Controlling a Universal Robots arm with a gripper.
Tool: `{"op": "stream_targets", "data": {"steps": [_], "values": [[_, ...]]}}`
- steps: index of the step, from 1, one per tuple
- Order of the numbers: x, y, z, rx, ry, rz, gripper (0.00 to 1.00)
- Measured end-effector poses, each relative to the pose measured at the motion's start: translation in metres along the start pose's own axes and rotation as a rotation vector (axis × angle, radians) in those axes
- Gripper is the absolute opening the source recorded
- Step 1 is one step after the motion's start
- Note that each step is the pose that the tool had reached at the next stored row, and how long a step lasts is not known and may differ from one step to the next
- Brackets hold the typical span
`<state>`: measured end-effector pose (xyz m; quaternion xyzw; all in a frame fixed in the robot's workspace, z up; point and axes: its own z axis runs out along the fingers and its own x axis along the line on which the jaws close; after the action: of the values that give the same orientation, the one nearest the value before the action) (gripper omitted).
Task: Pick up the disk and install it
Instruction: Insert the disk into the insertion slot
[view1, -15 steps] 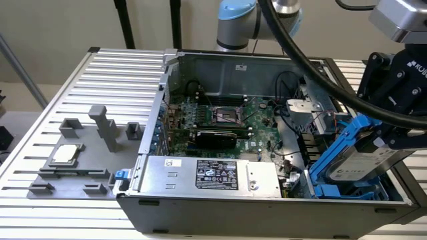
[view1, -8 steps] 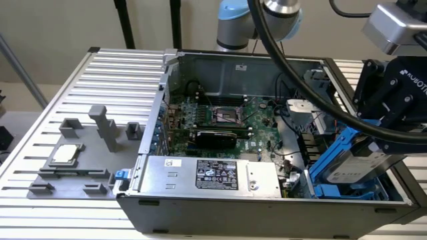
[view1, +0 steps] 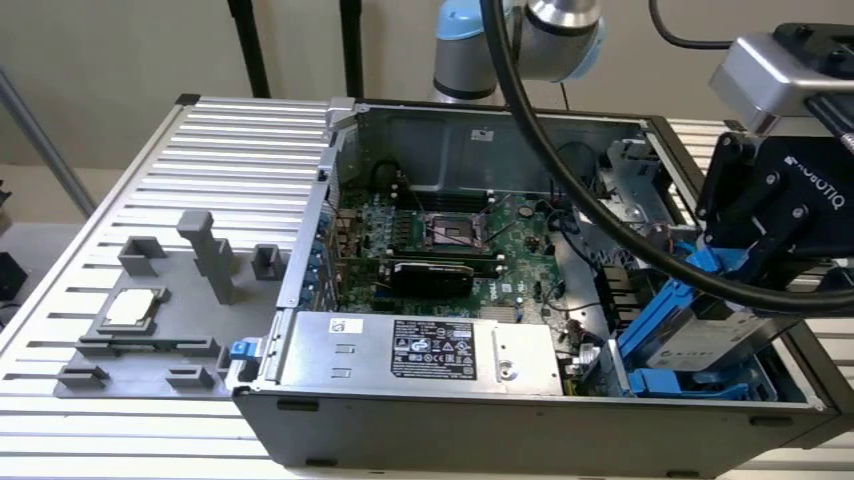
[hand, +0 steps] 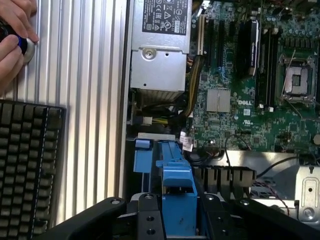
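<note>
Disk (view1: 707, 340) hangs over the computer case (view1: 534, 412), at the case corner nearest the camera on the exterior view's right. It is clear of the slatted tabletop (view1: 240, 130). The gripper (view1: 754, 262) has closed on its upper end.

- Wrist view: blue carrier (hand: 176, 176) sits squarely between the black fingers (hand: 150, 220), which press it from both sides. The rest of the disk runs straight out past the fingertips.
- Long axis is tilted, not flat. The high end is in the gripper toward the exterior view's right. The low end points down and toward the exterior view's left, into the blue drive bay (view1: 694, 385) on the case floor.
- Labelled silver face looks up and outward. The blue frame edges it on the side toward the motherboard (view1: 454, 235).
- I cannot tell whether the low end touches the bay.
- Power supply (view1: 420, 348) lies along the case's near edge, just beside the bay.
- Grey fixture plate (view1: 147, 335) holds a square chip (view1: 134, 305) near the tabletop's edge on the exterior view's left, well apart from the disk.
- Wrist view also takes in a person's hand (hand: 12, 30) and a keyboard (hand: 25, 165) on the tabletop.
</note>
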<state>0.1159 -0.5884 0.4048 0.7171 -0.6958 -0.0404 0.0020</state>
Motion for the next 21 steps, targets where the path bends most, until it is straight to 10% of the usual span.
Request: {"op": "stream_targets", "data": {"steps": [21], "values": [[0.001, 0.0013, 0.0315, -0.0007, -0.0201, -0.024, 0.0]]}}
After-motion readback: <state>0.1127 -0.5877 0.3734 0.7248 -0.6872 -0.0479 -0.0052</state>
